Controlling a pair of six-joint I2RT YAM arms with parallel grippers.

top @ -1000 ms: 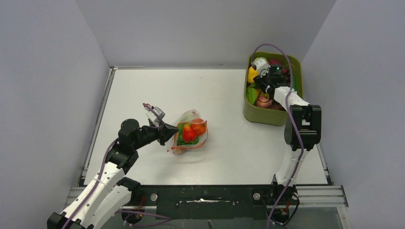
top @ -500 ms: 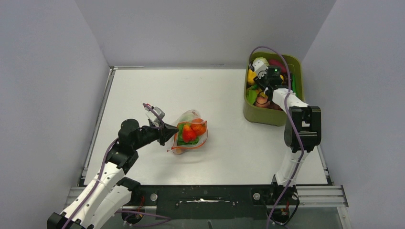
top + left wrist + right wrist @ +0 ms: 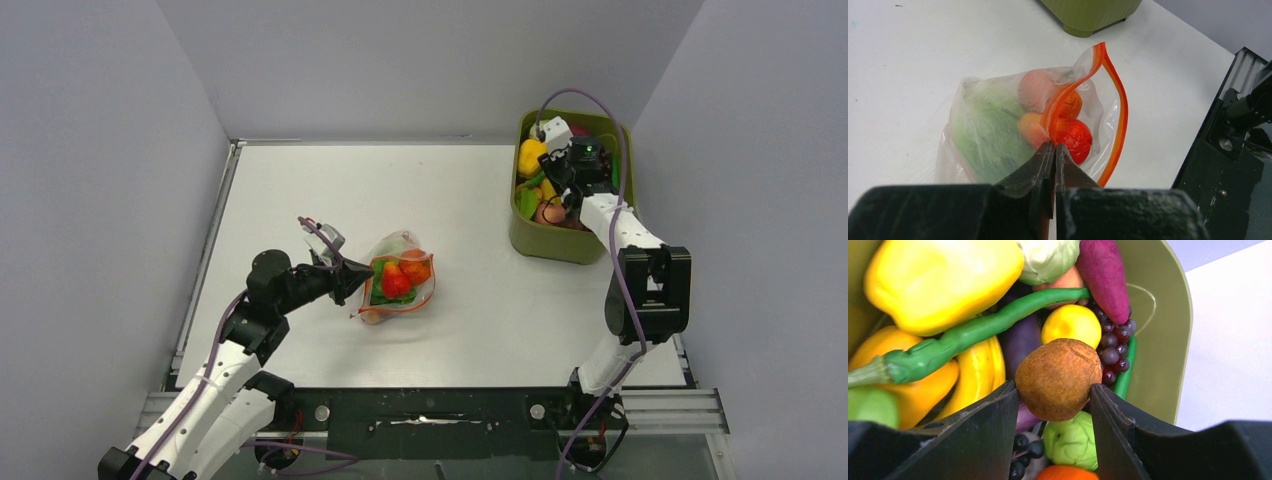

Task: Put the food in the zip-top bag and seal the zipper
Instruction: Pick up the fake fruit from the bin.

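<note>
On the worktop, left of centre, the left gripper is pressed shut, pinching the zipper of the bag, likely to prop its mouth open. The bag stands upright with red, orange and green food inside. At the far right corner, the right gripper clamps a brown fruit between both fingers over the tub, probably to carry it to the bag.
</note>
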